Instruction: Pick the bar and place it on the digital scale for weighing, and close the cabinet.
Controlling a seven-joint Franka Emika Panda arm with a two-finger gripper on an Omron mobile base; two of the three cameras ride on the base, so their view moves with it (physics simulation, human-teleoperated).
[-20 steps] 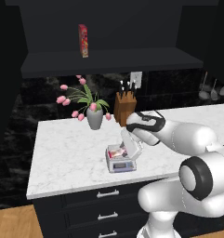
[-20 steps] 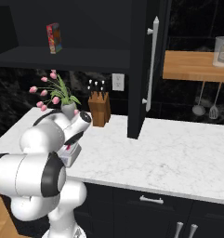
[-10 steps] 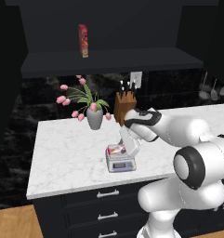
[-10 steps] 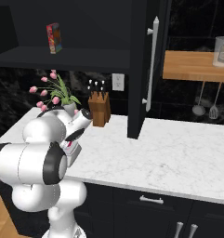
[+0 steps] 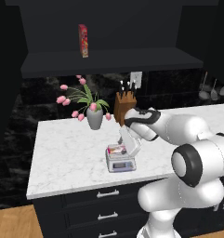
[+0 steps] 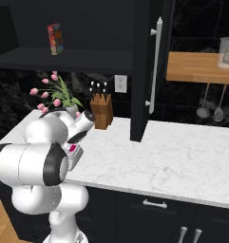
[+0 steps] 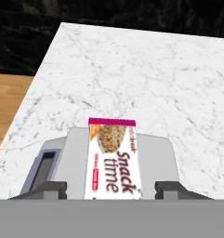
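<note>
The bar (image 7: 111, 162), a pink and white snack packet, lies flat on the square silver platform of the digital scale (image 7: 160, 155). My gripper (image 7: 111, 188) hovers just over it, open, with each fingertip (image 7: 43, 188) standing off the packet's sides. From the left base view the bar (image 5: 116, 149) rests on the scale (image 5: 121, 164) near the counter's front, with the gripper (image 5: 127, 148) right above it. The bar (image 6: 72, 148) peeks out beside my arm in the right base view. The black cabinet door (image 6: 144, 71) stands swung open, its silver handle facing forward.
A vase of pink tulips (image 5: 95, 116) and a knife block (image 5: 124, 108) stand behind the scale. A tall red box (image 5: 83, 41) sits on the open cabinet shelf. A wooden shelf with a jar (image 6: 227, 50) and hanging utensils lie to the right. The marble counter (image 6: 182, 152) runs right.
The jaws have opened and let go of the bar, which now lies on the scale's platform. The arm has shifted slightly.
</note>
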